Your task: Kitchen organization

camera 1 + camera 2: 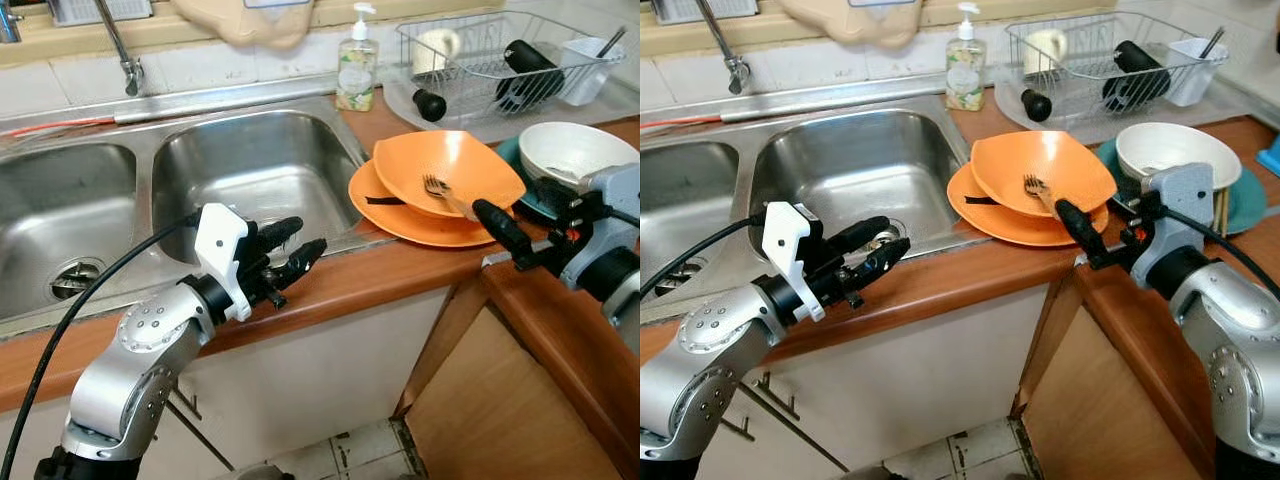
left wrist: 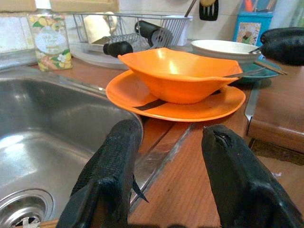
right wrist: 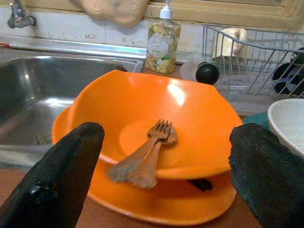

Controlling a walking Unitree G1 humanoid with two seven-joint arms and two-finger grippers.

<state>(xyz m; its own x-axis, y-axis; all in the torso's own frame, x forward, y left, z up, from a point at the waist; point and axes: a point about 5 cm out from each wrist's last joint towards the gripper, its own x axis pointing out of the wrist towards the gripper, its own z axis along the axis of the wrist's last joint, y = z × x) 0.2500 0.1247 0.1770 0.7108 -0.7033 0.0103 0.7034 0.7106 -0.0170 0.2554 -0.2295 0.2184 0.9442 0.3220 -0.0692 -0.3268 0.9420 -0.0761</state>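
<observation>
An orange bowl (image 1: pixel 447 170) sits on an orange plate (image 1: pixel 400 215) on the brown wooden desk (image 1: pixel 350 275), just right of the steel double sink (image 1: pixel 250 165). A metal fork (image 3: pixel 142 148) and a metal spoon (image 3: pixel 151 166) lie together inside the bowl, their heads at its middle and their handles pointing toward the near rim.

The right hand (image 1: pixel 1072 222) hovers at the near right edge of the bowl, its two black fingers (image 3: pixel 61 175) spread wide on either side of the bowl and holding nothing. The left hand (image 1: pixel 295 250) is over the near edge of the desk, at the near rim of the right sink basin, well to the left of the plate. Its fingers (image 2: pixel 111 166) are apart at a moderate width and hold nothing; they point toward the plate and bowl.

To the right of the orange dishes, a white bowl (image 1: pixel 575 150) rests on a teal plate (image 1: pixel 1240 200). Farther back stands a soap bottle (image 1: pixel 357 65) with a pump top, at the far right corner of the sink. To its right a wire dish rack (image 1: pixel 500 60) holds a mug (image 1: pixel 437 47), a white cup (image 1: pixel 590 65) and black utensils. A faucet (image 1: pixel 125 50) reaches over the sink at the far left. Below the desk are pale cabinet doors and a tiled floor (image 1: pixel 365 450).
</observation>
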